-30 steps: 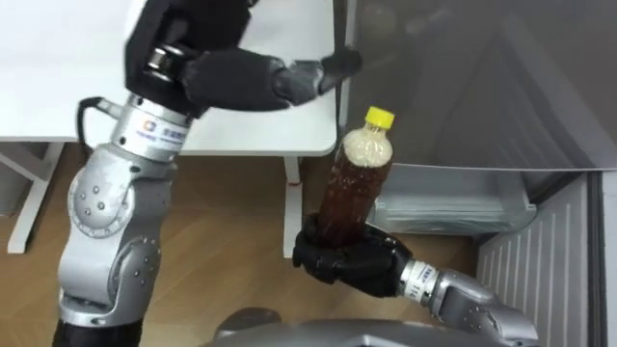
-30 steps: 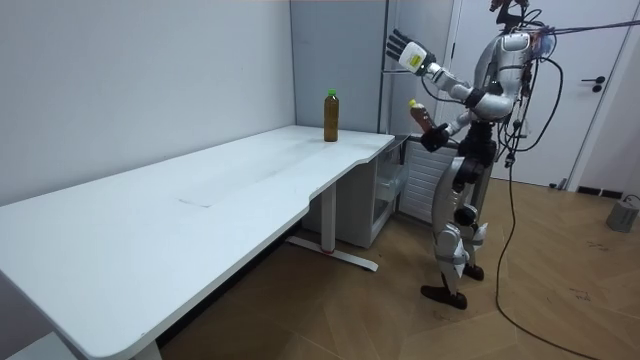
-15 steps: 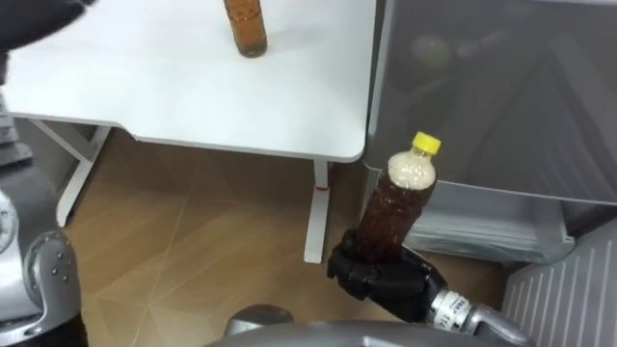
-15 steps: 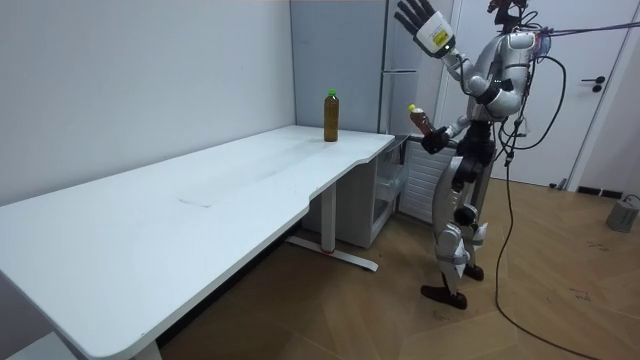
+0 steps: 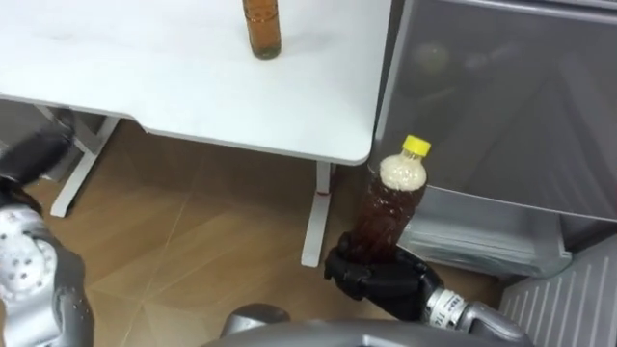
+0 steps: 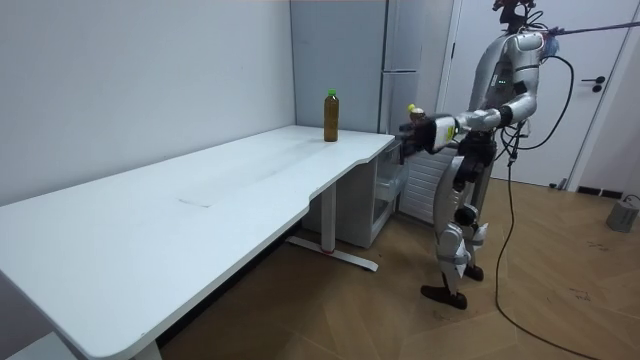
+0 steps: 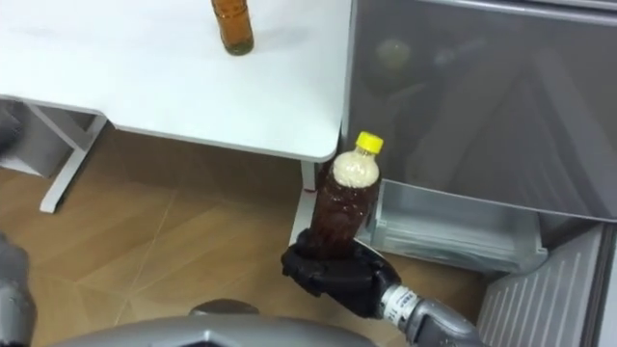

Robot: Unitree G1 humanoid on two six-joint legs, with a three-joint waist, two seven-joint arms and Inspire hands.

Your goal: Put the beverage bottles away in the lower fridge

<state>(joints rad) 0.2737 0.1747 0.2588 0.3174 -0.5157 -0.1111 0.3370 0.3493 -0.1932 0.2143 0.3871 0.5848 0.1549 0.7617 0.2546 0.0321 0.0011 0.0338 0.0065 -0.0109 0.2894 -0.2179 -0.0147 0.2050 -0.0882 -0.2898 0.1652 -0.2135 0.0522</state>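
Right hand point(image 5: 384, 284) fingers point(image 5: 345, 273) tight around bottle point(image 5: 388, 204) (upright)

The clear, glossy plastic bottle of brown drink point(image 5: 390, 207) has a smooth yellow plastic cap. The right hand point(image 5: 381, 281) wrapped round its base has matt black fingers point(image 5: 347, 275) and a bare metal wrist. The white bench point(image 5: 145, 87) has a smooth, matt top carrying a second glossy brown bottle point(image 5: 261, 24), above a satin wood-grain plank floor point(image 5: 193, 241), and the tall grey fridge point(image 5: 501, 96) shows a smooth, dully reflective door.
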